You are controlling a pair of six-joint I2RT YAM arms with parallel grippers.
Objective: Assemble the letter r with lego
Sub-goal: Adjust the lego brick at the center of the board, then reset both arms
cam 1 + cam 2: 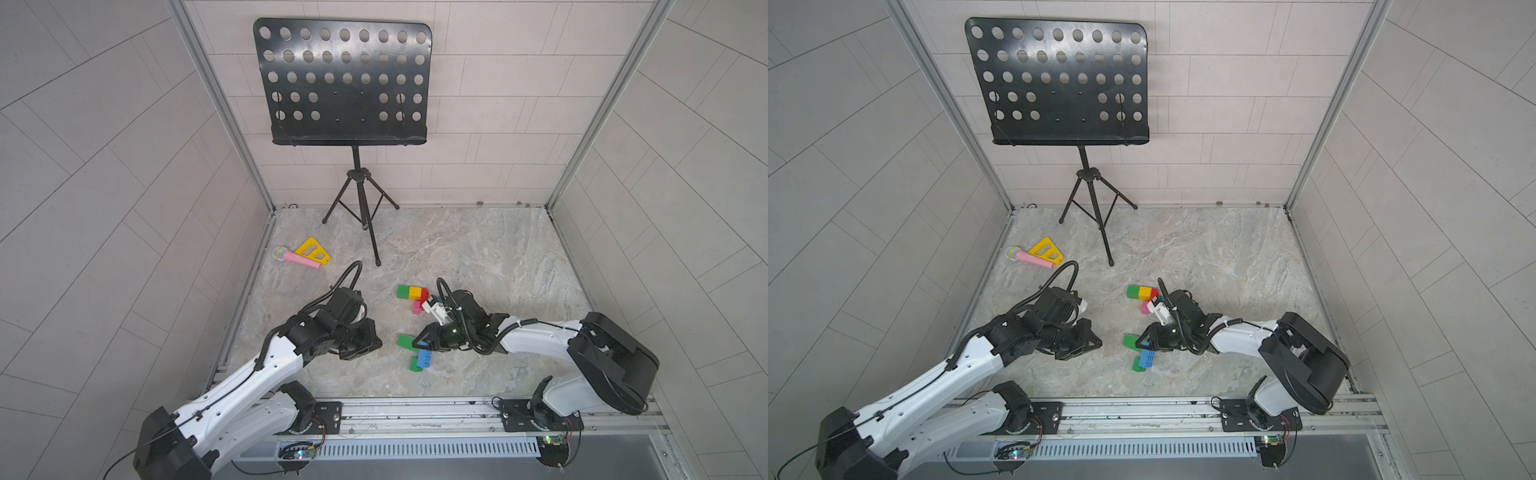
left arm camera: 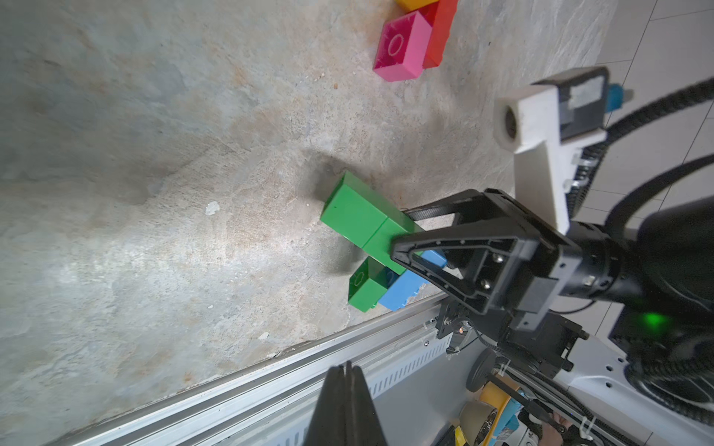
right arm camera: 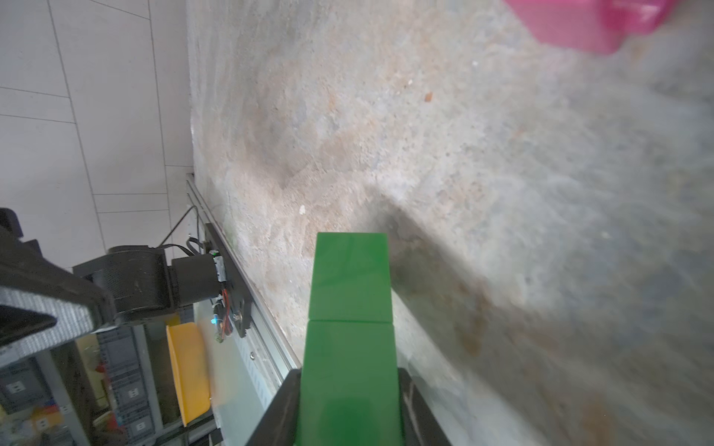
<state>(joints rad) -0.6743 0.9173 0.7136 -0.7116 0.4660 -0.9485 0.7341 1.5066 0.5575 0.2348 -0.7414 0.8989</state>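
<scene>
Two joined green bricks, the green pair, are clamped at one end between the right fingers in a top view, near the centre of the tabletop toward 6 o'clock. A blue brick lies at 5 o'clock of the pair, touching a near green brick. At 12 o'clock of the pair, well apart, a far green brick, a yellow brick and a red brick form a row, with a pink brick at 6 o'clock of the yellow one. The left fingers are at 9 o'clock of the pair, apart from every brick. A music stand stands at 12 o'clock; a pink toy microphone and a yellow triangular toy lie at 10 o'clock. The layout is the same in both top views: green pair, right fingers, blue brick, left fingers. In the left wrist view the left fingers are pressed together and hold nothing. The right fingers grip the green pair above the blue brick and the near green brick; the pink brick touches the red brick. In the right wrist view the green pair projects from between the right fingers, which are closed on its sides. Whether the pair touches the tabletop cannot be determined.
</scene>
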